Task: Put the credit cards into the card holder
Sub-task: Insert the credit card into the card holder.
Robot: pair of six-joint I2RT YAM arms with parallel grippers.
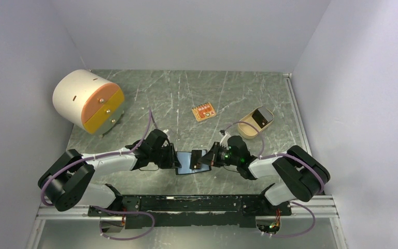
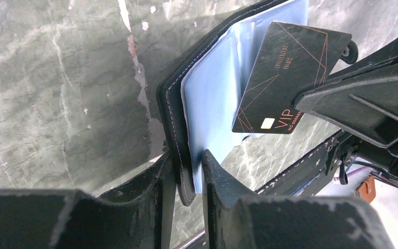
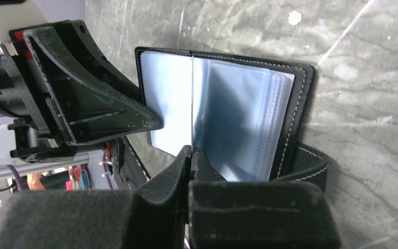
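Black card holder [image 3: 301,114], midway along the near edge of the table [image 1: 186,93]: my left gripper [image 2: 189,161] is part open around its cover while my right gripper [image 3: 192,153] is pinching a credit card [image 2: 285,72], which I am judging needs squaring to a pocket [image 3: 238,114].

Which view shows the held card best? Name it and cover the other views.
The left wrist view: the card shows its dark face and VIP print. The right wrist view catches only its thin edge; the top view shows a small dark sliver.
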